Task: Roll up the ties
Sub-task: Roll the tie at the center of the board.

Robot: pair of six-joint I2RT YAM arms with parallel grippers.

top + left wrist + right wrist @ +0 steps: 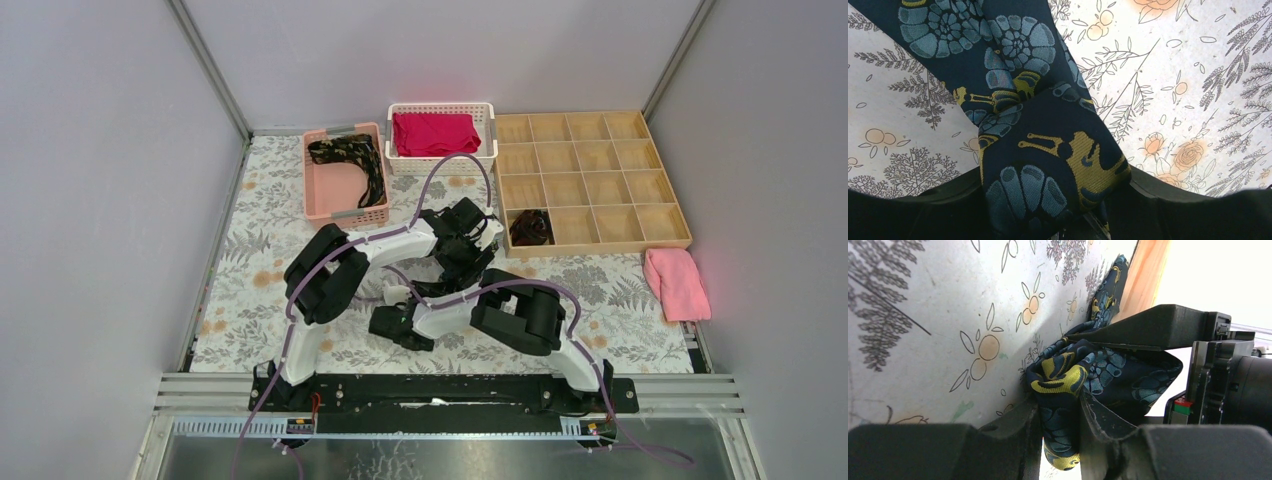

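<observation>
Right wrist view: right claw (1060,407) is pinched narrow on a fold of the tie (1108,375), likely to start the coil's core. Tie lies just beside the wooden tray (610,247), off its near-left corner. Left claw (1048,222) straddles the wider stretch, probably to steady it; whether it grips, cannot tell.

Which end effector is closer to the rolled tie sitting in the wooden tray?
Left. The left end effector is just left of the rolled tie, beside the wooden tray's edge; the right end effector is farther off, nearer the arm bases, pinching the patterned tie.
</observation>
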